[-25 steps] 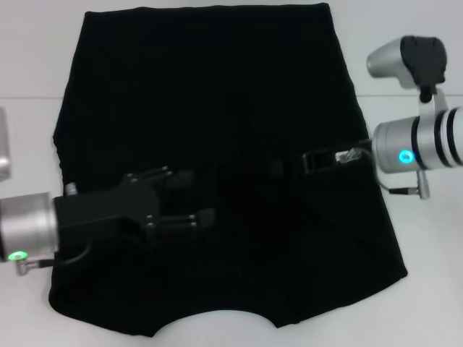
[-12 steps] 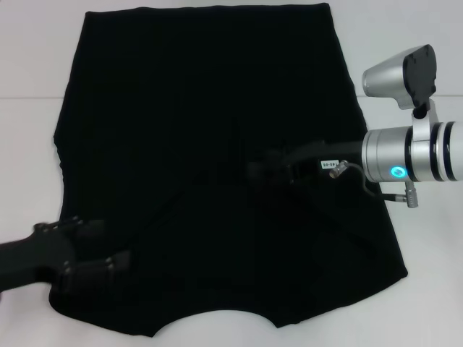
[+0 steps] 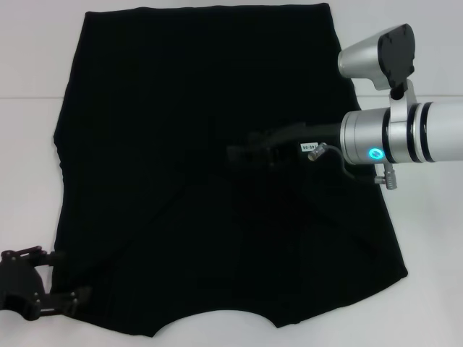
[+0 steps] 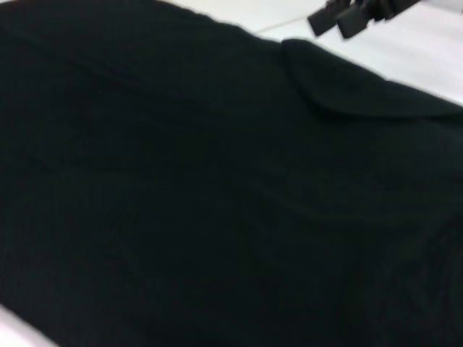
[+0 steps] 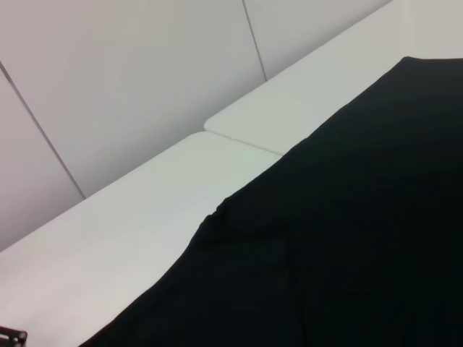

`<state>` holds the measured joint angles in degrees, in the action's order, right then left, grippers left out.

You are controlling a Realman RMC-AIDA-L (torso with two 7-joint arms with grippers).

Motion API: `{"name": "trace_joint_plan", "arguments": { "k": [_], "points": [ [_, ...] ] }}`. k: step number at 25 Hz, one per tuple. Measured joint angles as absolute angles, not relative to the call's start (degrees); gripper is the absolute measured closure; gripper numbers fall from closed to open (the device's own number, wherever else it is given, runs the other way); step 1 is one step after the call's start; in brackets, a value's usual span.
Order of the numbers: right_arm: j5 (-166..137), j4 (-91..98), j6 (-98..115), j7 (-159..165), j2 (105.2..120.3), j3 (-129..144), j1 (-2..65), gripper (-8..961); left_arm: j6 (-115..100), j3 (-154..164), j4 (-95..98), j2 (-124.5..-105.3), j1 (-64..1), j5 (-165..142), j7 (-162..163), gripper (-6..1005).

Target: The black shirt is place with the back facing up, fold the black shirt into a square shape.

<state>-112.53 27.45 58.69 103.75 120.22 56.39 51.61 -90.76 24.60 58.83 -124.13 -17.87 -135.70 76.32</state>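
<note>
The black shirt (image 3: 202, 101) lies spread flat on the white table (image 3: 29, 58) and fills most of the head view, with its curved neckline at the near edge. My left gripper (image 3: 71, 276) is open and empty at the shirt's near left corner, low in the head view. My right gripper (image 3: 242, 154) reaches in from the right and sits over the middle of the shirt. It also shows far off in the left wrist view (image 4: 354, 16). The shirt fills the left wrist view (image 4: 217, 188) and the lower right of the right wrist view (image 5: 347, 246).
Bare white table shows on both sides of the shirt (image 3: 427, 238). In the right wrist view the table (image 5: 145, 210) ends at a pale panelled wall (image 5: 130, 79).
My left gripper has pulled back from the shirt's middle to its near left corner. My right arm has moved left, further over the shirt's middle.
</note>
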Motion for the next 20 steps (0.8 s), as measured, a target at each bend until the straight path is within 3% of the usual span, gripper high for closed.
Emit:
{"name": "trace_joint_plan", "arguments": {
  "k": [14,20],
  "points": [
    [-112.31,27.18,57.31,105.33,120.08,56.06,52.52,335,-86.82,25.65,57.79,-124.19,-19.35,-137.72,76.73,259],
    [-112.31,27.43,57.3,105.33,119.94,55.98,52.13,336,-86.11,26.29,57.67,-124.19,-19.5,-137.98,77.6,484]
  ]
}}
